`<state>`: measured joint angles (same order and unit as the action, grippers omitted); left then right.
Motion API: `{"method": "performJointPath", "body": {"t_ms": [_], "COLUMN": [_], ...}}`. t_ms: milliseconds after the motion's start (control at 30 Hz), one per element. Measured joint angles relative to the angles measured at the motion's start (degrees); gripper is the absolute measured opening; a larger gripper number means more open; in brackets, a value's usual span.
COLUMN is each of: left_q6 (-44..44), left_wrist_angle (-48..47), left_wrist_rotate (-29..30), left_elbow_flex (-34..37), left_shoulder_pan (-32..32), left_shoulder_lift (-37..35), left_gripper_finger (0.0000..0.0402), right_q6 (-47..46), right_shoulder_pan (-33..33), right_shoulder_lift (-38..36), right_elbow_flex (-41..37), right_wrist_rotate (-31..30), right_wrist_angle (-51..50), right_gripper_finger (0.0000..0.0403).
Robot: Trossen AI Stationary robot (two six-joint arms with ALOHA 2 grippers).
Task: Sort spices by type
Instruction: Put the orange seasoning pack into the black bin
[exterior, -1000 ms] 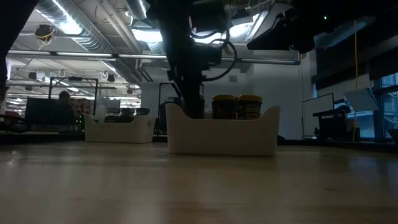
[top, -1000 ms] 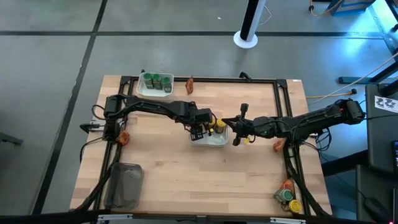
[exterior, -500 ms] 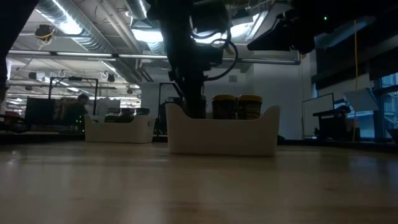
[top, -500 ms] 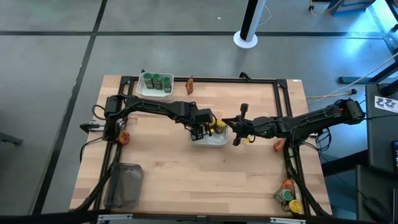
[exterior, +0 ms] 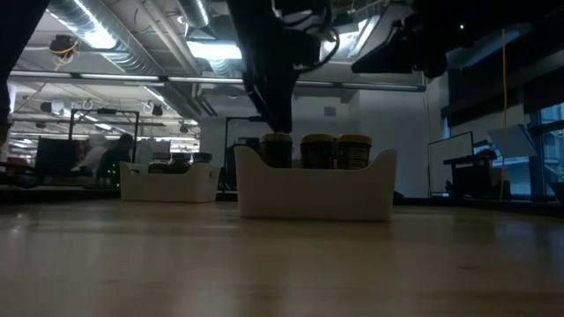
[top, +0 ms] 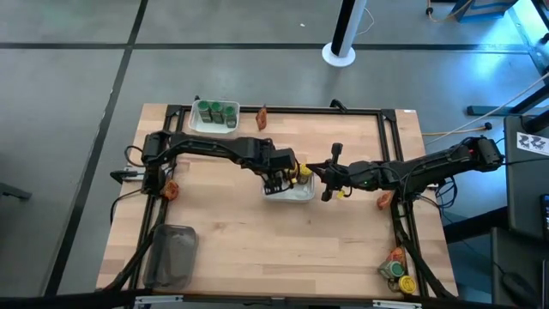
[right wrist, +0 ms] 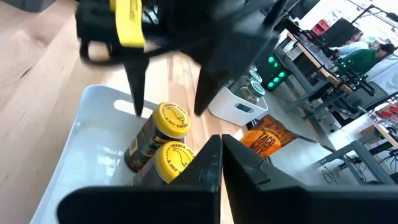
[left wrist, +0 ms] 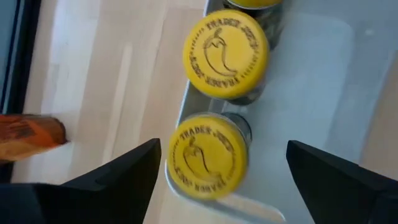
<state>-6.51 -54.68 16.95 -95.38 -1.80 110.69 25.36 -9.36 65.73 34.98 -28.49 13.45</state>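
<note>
Spices: a yellow-lid jar (left wrist: 207, 155) stands upright in the middle tray (top: 296, 196), straight below the left gripper (left wrist: 217, 177), whose jaws are spread wide and clear of its lid. 2 more yellow jars (exterior: 336, 151) stand beside it. The right gripper (top: 328, 182), jaws pressed together, waits just beside the tray, farther off.

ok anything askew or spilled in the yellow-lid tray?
Nothing stands out. The yellow-lidded jars stand upright in a row in the white tray, nothing spilled. The left gripper hangs open above the end jar; the right gripper waits beside the tray.
</note>
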Motion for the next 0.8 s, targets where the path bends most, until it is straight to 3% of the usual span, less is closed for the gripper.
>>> {"method": "performJointPath", "body": {"t_ms": [267, 633, 800], "left_q6": [-3.8, -14.22, -20.87], "left_wrist_angle": [-12.26, -29.11, -34.75], "left_wrist_rotate": [0.46, 3.6, 8.41], "left_elbow_flex": [-6.74, -6.94, -6.87], "left_shoulder_pan": [1.45, 3.31, 4.74], "left_shoulder_lift": [-0.03, -3.41, -8.17], "left_gripper_finger": [0.0327, 0.0327, 0.0327], "right_q6": [-0.8, -1.03, -1.07], "right_shoulder_pan": [0.01, 0.01, 0.01], "right_shoulder_lift": [0.0, 0.0, 0.0], "right_elbow_flex": [-0.01, -0.02, -0.02], "right_wrist_rotate": [0.0, 0.0, 0.0], "right_wrist_angle": [-0.04, -0.34, -0.43], "right_gripper_finger": [0.0014, 0.0014, 0.0014]}}
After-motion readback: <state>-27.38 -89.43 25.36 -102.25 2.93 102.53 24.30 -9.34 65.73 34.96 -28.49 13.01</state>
